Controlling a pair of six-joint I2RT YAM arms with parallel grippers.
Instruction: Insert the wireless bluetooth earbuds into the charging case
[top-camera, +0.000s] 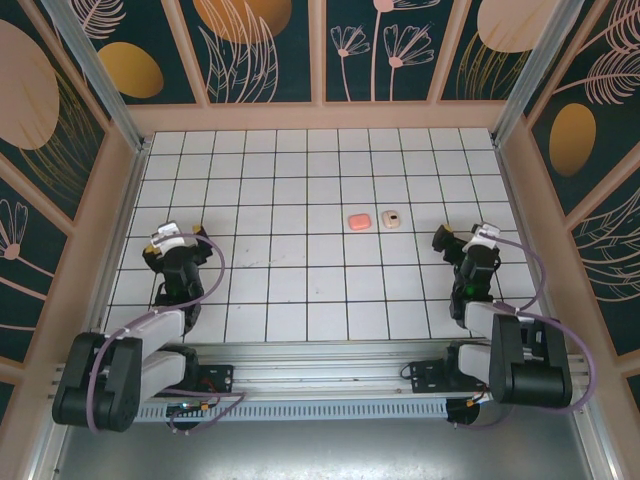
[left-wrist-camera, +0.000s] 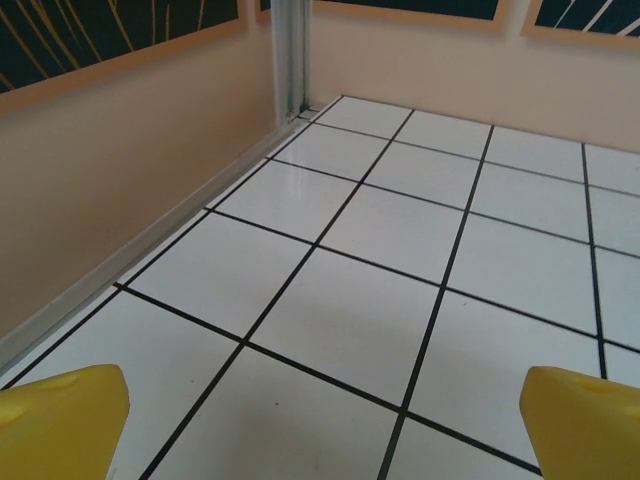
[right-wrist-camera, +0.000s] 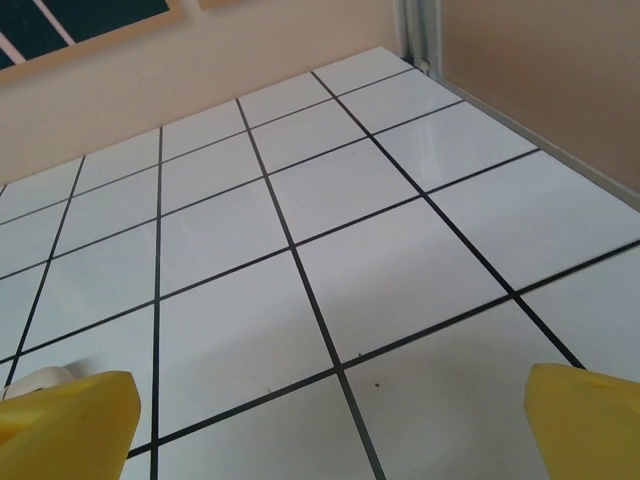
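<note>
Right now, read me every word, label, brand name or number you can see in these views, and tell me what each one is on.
No text can be read in any view.
On the salmon-pink box: no lettering visible.
On the pale box beside it: a dark mark, too small to read.
On the wall panels: plant patterns, no words.
On the small board by the left arm's base: too small to read.

Tiled tabletop is smooth glossy white, shiny enough to catch glare. Side wall looks matt peach board, the corner post is bare brushed metal, left gripper fingers look like matt yellow plastic.
</note>
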